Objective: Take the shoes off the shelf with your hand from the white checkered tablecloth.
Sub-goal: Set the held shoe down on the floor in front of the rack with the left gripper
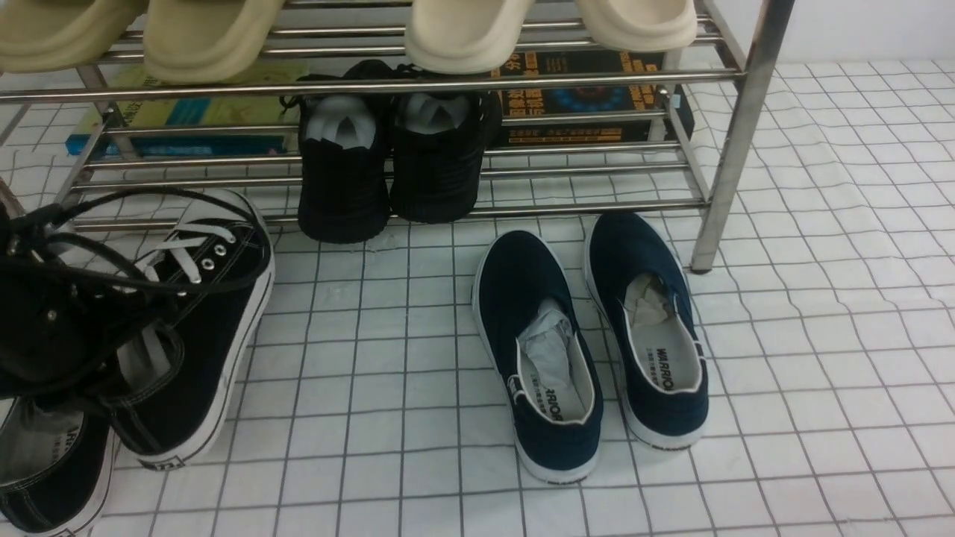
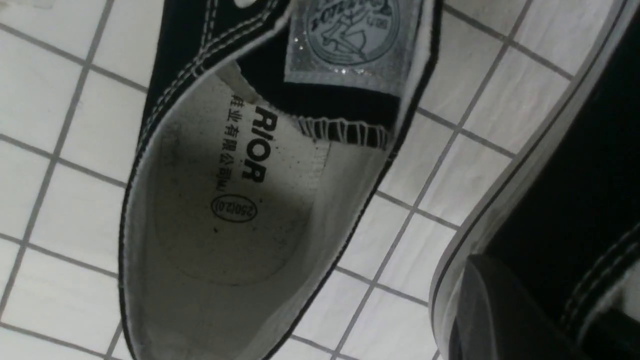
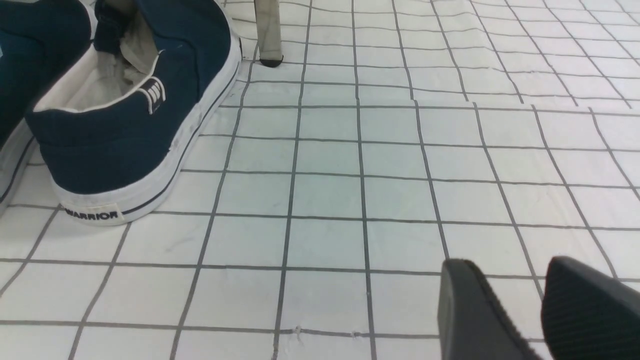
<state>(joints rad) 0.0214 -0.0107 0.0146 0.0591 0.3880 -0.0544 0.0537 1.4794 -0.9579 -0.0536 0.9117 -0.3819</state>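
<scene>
In the front view, the shelf [image 1: 720, 179] holds pale clogs [image 1: 470, 33] above and paper-stuffed black shoes [image 1: 343, 179] below; paper fills the navy slip-ons [image 1: 537, 328] too. At left, the left gripper [image 1: 104, 391], pincers together, overlaps the black sneakers [image 1: 201, 335] on the cloth [image 1: 388, 447]. The left wrist view hides whether canvas is pinched. In the right wrist view, the right gripper's [image 3: 510, 262] fingers stand apart.

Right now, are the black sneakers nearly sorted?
Partly. One sneaker already looks off the rack, down on the cloth. The left gripper is shut at the other sneaker; I can't tell whether it's gripping. Getting that one neatly beside its mate probably remains.
</scene>
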